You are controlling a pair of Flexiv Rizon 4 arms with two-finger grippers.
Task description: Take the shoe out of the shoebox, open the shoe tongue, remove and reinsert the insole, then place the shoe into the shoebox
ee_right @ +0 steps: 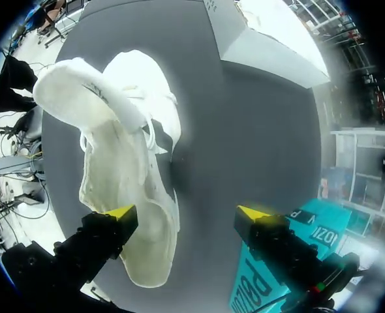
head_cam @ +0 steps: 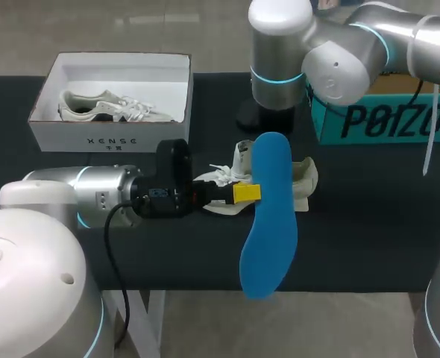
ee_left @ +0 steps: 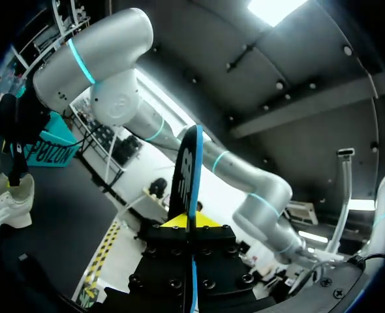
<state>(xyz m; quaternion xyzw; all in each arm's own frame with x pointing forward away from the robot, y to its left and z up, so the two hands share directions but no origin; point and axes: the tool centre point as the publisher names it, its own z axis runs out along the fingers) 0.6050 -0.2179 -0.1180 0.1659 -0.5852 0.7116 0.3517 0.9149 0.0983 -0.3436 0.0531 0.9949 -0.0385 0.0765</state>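
The shoebox (head_cam: 112,134) has small dark lettering on its front wall, and the teal box (head_cam: 384,123) has large dark letters along its side. The insole (ee_left: 187,176) carries a pale logo.

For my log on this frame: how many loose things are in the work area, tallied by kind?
Shoes: 2, the boxed shoe and the shoe on the table
Insoles: 1, the blue insole held in the left gripper
Boxes: 2, the white shoebox and the teal box
Total: 5
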